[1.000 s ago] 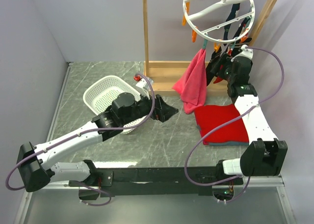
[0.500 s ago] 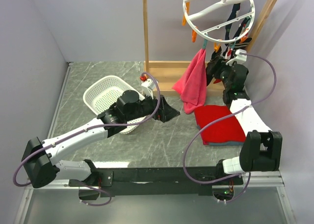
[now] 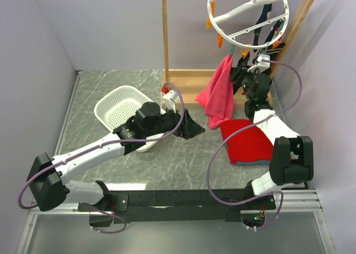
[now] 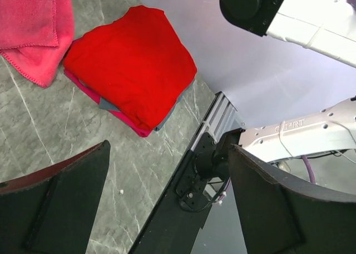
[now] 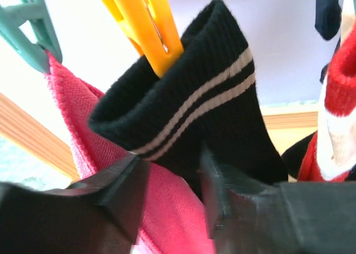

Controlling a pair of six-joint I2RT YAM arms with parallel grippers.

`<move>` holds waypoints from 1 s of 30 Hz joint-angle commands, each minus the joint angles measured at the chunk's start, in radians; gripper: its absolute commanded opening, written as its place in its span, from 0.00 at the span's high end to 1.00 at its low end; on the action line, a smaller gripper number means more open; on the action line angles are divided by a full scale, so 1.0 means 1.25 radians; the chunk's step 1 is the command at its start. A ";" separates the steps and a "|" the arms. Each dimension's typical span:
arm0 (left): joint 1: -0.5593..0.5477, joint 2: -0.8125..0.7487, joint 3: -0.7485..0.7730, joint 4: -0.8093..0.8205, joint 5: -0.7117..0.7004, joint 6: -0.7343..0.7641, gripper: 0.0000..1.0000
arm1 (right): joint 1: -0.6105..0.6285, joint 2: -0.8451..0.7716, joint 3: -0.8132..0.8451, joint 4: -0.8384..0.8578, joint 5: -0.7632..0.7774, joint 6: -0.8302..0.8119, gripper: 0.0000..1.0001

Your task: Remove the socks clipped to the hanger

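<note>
The right arm has folded in and swung left under the round white hanger (image 3: 211, 8), bringing its hand (image 3: 243, 79) right in among the socks (image 3: 261, 20) that dangle from the ring at the back right, beside the pink towel (image 3: 219, 93). Through the wrist camera, the two fingers (image 5: 119, 193) now stand either side of one black sock with two pale stripes (image 5: 222, 109). The gap between them is narrow and the lower part of the sock hangs in it, though I'd judge they are not yet pinching it, since pink cloth shows between them. An orange clip (image 5: 147, 26) holds that sock by its cuff, a teal clip (image 5: 30, 26) grips the towel next to it, and a red-and-white sock (image 5: 334, 115) hangs just to the right. So the approach looks finished, and what is left is to close on the sock and pull it down out of the clip. The left arm has stretched a little further right across the worktop (image 3: 111, 81), away from the white basket (image 3: 111, 106). Its hand (image 4: 167, 154) is spread wide and empty above the stone, near the folded red cloth (image 4: 130, 65), perhaps waiting to receive the sock.
</note>
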 commanded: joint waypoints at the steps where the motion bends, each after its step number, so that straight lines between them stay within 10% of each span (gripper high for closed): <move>1: 0.003 -0.035 0.006 0.029 0.005 -0.005 0.08 | 0.007 -0.017 0.007 0.033 0.054 -0.012 0.59; 6: 0.002 -0.035 -0.007 0.040 0.004 -0.010 0.09 | 0.034 -0.060 0.001 -0.039 0.093 -0.040 0.90; 21: 0.006 0.022 0.064 0.067 0.036 0.007 0.00 | 0.090 -0.162 0.284 -0.753 0.215 -0.015 1.00; 30: 0.035 0.143 0.215 0.099 0.089 0.039 0.04 | 0.093 -0.210 0.411 -0.949 0.103 0.005 1.00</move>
